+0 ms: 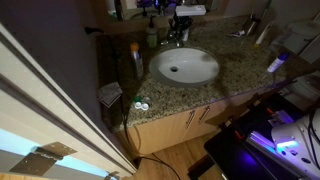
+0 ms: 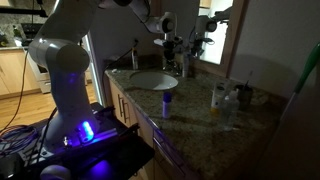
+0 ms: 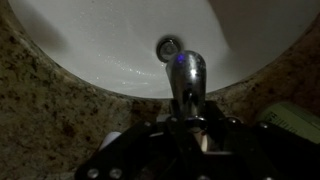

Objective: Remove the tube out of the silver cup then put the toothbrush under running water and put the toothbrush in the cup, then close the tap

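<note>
— So, where do we stand?

— We have the end effector (image 3: pixel 186 138) right at the tap (image 3: pixel 187 75), above the rear rim of the white basin (image 3: pixel 100 40). The wrist view is dim, but its fingers are opening, not clamped on the lever.

— And the silver cup?

— We take it to be the small cup by the bottles at the right of the bench (image 1: pixel 245 60), well apart from the tap; the silver cup (image 2: pixel 167 100) shows best in an exterior view. The toothbrush stands in it.

— Then we judge this to be the closing of the tap. What could go wrong?

— If the fingers sit off-centre on the lever, they may slip off as we turn it and leave water running. Pressing too hard could jam the wrist against the spout. And a wide swing on the way out could knock the green bottle (image 1: pixel 152 35) just beside the tap.
</note>
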`<state>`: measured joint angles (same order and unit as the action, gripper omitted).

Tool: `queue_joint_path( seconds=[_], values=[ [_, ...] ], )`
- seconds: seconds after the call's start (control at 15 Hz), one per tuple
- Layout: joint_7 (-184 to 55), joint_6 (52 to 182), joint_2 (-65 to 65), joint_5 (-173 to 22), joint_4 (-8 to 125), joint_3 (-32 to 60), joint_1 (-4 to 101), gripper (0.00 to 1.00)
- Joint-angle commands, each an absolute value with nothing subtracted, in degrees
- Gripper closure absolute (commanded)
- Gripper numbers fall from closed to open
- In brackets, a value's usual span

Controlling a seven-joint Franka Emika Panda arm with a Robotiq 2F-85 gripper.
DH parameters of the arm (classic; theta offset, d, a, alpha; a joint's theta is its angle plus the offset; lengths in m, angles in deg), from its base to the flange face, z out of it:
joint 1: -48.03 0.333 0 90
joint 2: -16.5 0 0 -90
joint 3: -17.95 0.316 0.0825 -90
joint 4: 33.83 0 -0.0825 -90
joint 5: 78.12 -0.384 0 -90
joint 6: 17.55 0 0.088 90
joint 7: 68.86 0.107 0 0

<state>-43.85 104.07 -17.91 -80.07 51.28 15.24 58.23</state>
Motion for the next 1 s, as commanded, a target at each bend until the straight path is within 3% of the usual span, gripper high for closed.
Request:
queue_joint_path(
  seconds=[0.0,0.33,0.73,0.93],
  values=[
    [-48.98,94.78,-16.35,-81.61,52.6,15.85,53.93,0.39],
    [-55.98,83.18,-13.96,-83.84,52.0,17.05,51.14,0.03],
    [-67.07,65.48,-8.23,-83.58,51.35,17.42,47.61,0.0],
    [-65.42,65.93,-9.21,-83.35,49.73,16.93,48.18,0.0]
  ],
)
